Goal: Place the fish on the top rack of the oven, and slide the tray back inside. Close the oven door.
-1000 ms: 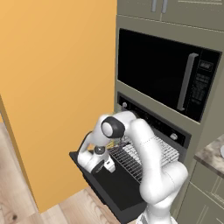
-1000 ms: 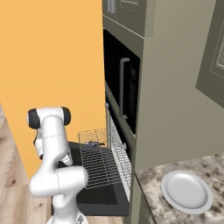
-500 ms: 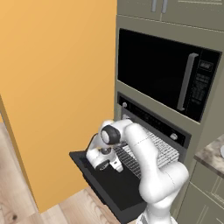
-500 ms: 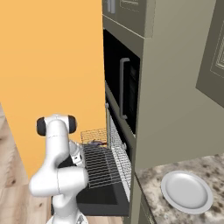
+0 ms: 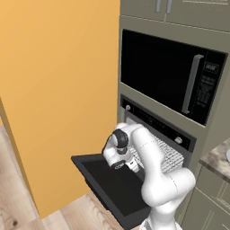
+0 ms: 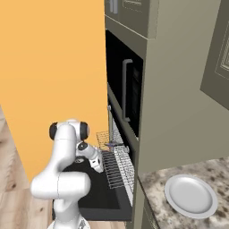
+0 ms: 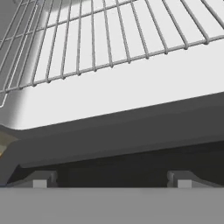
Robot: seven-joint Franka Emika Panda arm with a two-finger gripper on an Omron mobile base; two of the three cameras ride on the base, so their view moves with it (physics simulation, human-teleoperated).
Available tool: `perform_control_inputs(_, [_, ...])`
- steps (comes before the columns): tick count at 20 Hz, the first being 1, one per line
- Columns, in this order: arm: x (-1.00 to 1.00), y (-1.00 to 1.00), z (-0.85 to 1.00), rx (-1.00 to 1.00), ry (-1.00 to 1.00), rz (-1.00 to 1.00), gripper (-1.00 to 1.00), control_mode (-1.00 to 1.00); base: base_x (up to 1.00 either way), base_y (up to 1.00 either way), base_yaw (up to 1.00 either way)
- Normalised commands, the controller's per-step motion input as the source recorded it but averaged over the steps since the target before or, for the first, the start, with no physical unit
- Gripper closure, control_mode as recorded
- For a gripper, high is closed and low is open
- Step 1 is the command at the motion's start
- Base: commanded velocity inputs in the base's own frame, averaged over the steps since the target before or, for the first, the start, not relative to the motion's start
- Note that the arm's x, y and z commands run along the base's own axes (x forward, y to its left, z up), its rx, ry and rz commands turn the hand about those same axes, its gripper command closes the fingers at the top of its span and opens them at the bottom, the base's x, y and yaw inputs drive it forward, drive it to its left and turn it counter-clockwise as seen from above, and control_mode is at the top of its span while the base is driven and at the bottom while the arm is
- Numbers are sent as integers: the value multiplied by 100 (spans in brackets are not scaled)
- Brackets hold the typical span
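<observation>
Black glass-windowed oven door [image 5: 103, 177] lies dropped open at left. Above it the tool [image 7: 111, 179], jaws wide and empty, faces the silver wire top rack [image 6: 118, 166], which sticks out of the oven. A small dark grey fish [image 6: 111, 144] seems to rest on it. Next, I'd judge, comes pushing the rack in.

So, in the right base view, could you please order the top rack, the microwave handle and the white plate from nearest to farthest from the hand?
From the hand:
1. The top rack, right beside it, pulled out over the open oven door.
2. The microwave handle, higher up on the cabinet wall.
3. The white plate, far to the right on the counter.
</observation>
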Motion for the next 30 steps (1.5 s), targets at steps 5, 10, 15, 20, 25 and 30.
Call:
perform_control_inputs(5, [11,-100,49,0,0,0,-100,-100,0,0,0])
perform_control_inputs(10, [24,-100,20,0,0,0,-100,-100,0,0,0])
perform_control_inputs(15, [6,-58,22,3,0,0,-100,-100,0,0,0])
perform_control_inputs(20, [-49,57,75,0,-14,0,-100,-100,0,0,0])
perform_control_inputs(25, [-69,85,99,0,-26,0,-100,-100,0,0,0])
perform_control_inputs(30, [-98,94,83,0,-46,0,-100,-100,0,0,0])
